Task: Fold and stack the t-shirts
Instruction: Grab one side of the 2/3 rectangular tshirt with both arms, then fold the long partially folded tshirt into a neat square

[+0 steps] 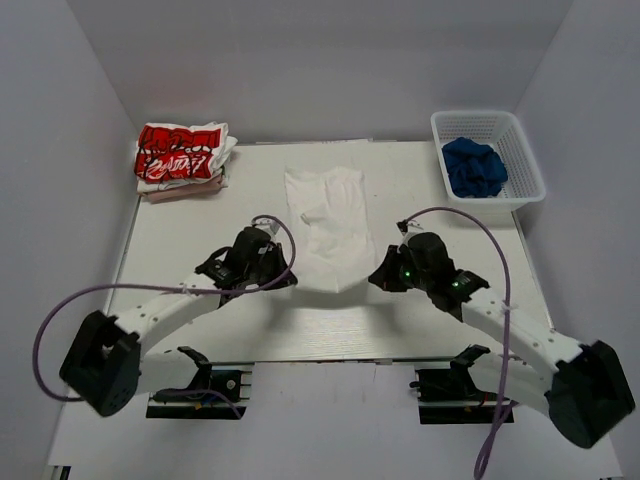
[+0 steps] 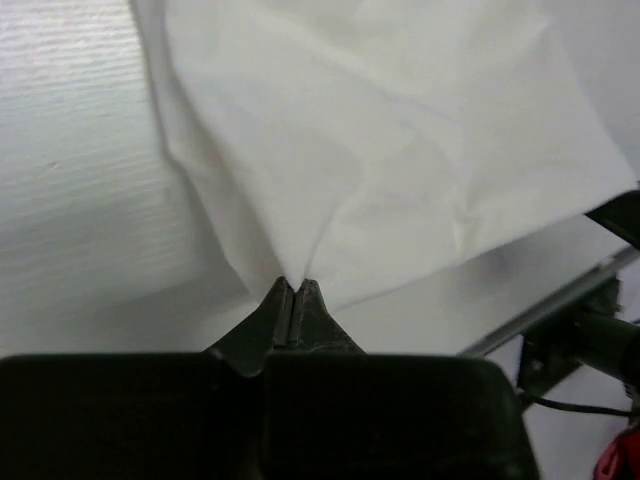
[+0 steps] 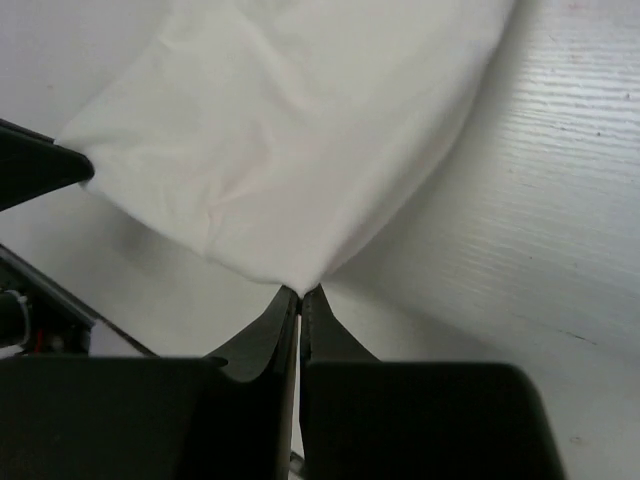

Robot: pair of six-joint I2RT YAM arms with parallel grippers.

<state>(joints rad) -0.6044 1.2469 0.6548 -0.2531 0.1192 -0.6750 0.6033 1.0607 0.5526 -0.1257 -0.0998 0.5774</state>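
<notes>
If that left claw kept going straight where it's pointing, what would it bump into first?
The plain white t-shirt: the left gripper is shut on its edge, and the cloth fills the way straight ahead.

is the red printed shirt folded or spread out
Folded: the red printed shirt sits as a compact, layered bundle at the far left corner of the table, not laid out flat.

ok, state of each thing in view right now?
white shirt, laid out lengthwise, near corners pinched
printed shirt, folded, far-left corner
basket, upright, far right
blue cloth, bunched up inside basket
left fingers, shut on white shirt's near edge
right fingers, shut on white shirt's near edge
</notes>
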